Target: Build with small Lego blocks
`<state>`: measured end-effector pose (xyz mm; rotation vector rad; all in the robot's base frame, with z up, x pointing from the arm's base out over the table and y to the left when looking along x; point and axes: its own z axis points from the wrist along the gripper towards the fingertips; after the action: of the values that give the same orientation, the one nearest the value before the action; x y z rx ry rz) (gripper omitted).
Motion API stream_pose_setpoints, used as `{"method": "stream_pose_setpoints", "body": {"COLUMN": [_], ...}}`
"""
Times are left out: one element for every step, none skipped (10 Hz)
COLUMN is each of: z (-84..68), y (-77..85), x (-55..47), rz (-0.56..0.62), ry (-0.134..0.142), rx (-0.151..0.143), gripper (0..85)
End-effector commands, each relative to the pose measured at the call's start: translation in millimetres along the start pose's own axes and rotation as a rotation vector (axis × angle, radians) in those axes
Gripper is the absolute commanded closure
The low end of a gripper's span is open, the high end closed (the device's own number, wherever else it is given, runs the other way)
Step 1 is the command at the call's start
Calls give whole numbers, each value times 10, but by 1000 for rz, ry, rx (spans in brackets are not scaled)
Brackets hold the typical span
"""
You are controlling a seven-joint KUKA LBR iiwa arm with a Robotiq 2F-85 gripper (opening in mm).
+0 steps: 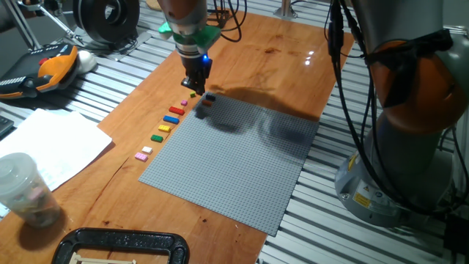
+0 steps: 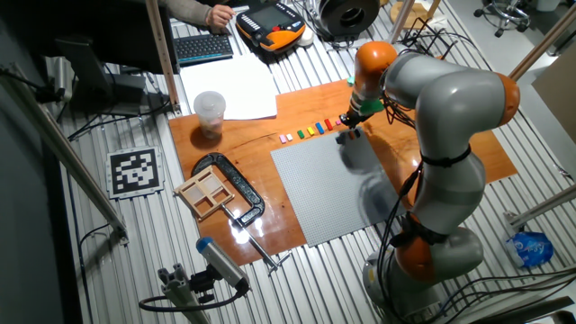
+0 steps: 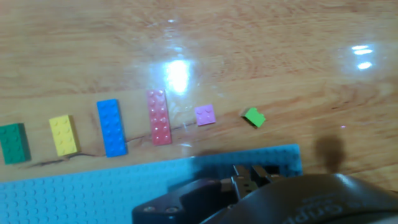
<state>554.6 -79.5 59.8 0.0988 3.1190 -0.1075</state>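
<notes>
A row of small Lego blocks (image 1: 167,125) lies on the wooden table along the left edge of the grey baseplate (image 1: 234,158). The hand view shows a green (image 3: 13,143), a yellow (image 3: 63,135), a blue (image 3: 112,127) and a red block (image 3: 158,117), then a small pink (image 3: 205,115) and a small green one (image 3: 254,117). An orange block (image 1: 206,103) and a dark block (image 1: 210,97) sit on the plate's far corner. My gripper (image 1: 195,88) hangs low over that corner, just right of the row's far end. Its fingers are dark and bunched, and their gap is not visible.
A black clamp (image 1: 117,246) and a wooden tray (image 2: 205,191) sit at the table's near end. A plastic cup (image 1: 22,187) and a sheet of paper (image 1: 51,143) lie left of the row. The arm's own base (image 1: 396,183) stands right of the plate.
</notes>
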Motion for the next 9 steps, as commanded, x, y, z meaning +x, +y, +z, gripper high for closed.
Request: {"method": "stream_pose_setpoints", "body": {"z": [2,24,40,42,39,17,25,54,72], "y": [3,17,47,59,53,34,35,31,45], "x": [13,47,108,138,128,117,126,158,199], "rz": [5,9,13,18,9,3,-2,-10,-4], "ry": [-1,6,0,0,-1,5,4,1,-1], "rx": [12,15,32,40,53,60,66,81,82], "gripper": [680,680,680,680,680,680,680,680,680]}}
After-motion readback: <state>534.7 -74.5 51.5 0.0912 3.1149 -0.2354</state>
